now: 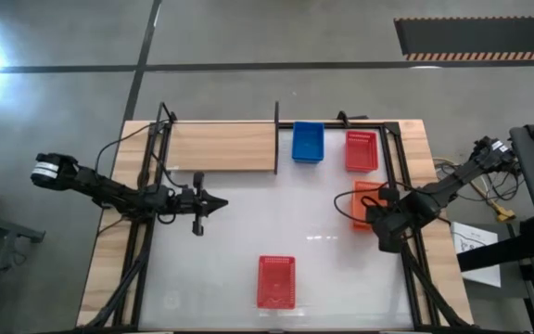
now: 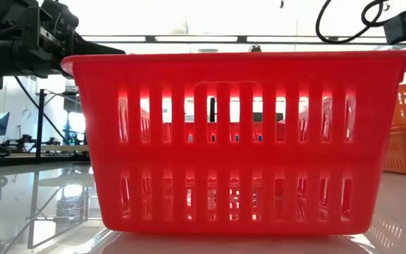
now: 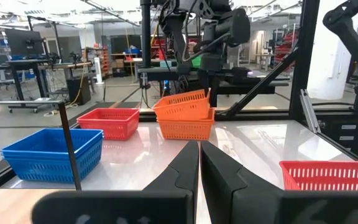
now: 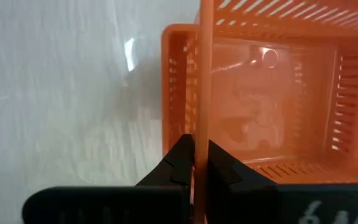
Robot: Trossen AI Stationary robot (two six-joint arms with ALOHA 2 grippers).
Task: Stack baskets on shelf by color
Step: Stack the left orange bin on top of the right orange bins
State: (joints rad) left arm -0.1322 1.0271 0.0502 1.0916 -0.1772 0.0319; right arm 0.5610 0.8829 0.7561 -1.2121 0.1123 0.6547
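The light-wood shelf [image 1: 221, 146] lies at the far left, its dark post [image 1: 276, 137] at its right end. Beside it on the table stand a blue basket [image 1: 308, 142] and a red basket [image 1: 361, 151]. Another red basket [image 1: 275, 280] sits near the front edge. At the right, one orange basket [image 3: 182, 104] sits tilted in a second orange basket [image 3: 184, 129]. My right gripper [image 4: 199, 163] is shut on the upper one. My left gripper [image 1: 219, 202] hovers shut over the table's left part, in front of the shelf, holding nothing. My right gripper pinches a side wall of the upper orange basket at its rim [image 4: 201, 124], one finger inside the basket and one outside. The fingers come from above, pointing steeply down. That side is raised; the basket sits tilted, its lower side still in the orange basket beneath.
The dark frame rails [image 1: 399, 186] run along the table's right side, close to the orange baskets. Open white tabletop [image 1: 276, 209] lies between the two arms. In the low view the near red basket [image 2: 238, 141] fills most of the picture.
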